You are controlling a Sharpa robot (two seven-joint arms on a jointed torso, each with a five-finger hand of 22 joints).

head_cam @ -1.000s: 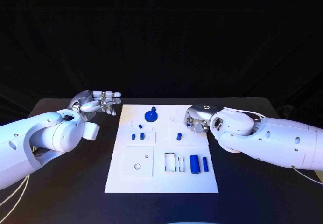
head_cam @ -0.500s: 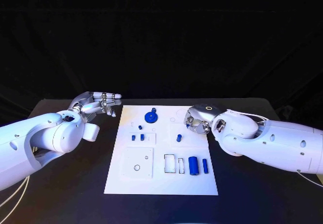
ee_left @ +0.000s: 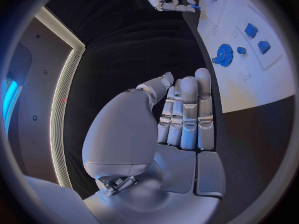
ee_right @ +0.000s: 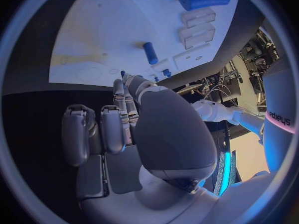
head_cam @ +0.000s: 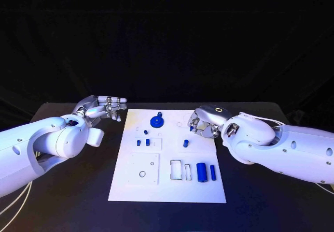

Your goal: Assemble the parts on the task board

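The table (head_cam: 69, 193) is black, and the white board (head_cam: 167, 186) lies along its middle, between the two arms.

The right arm (head_cam: 285, 150) reaches in across the table's right side, its bulky forearm angled toward the board's far right corner. The right hand (head_cam: 205, 121) hangs over that corner with the fingers curled downward. In the left wrist view a small blue piece (ee_left: 196, 6) sits at its fingertips (ee_left: 177, 6), so it seems to pinch a part, though the hold itself is too small to read with certainty.

The left arm (head_cam: 42, 145) comes in over the table's left side. The left hand (head_cam: 103, 107) is held off the board, just beside its far left corner, over the bare table. Its fingers (ee_left: 187, 112) lie straight and side by side, the thumb set apart, and it holds nothing.

On the board, a blue gear (head_cam: 157, 120) sits near the far edge. Two blue cylinders, one thick (head_cam: 200, 172) and one thin (head_cam: 212, 172), lie side by side at the near right. A short peg (head_cam: 185, 142) lies near the middle right, and two small blocks (head_cam: 143, 142) rest left of centre.
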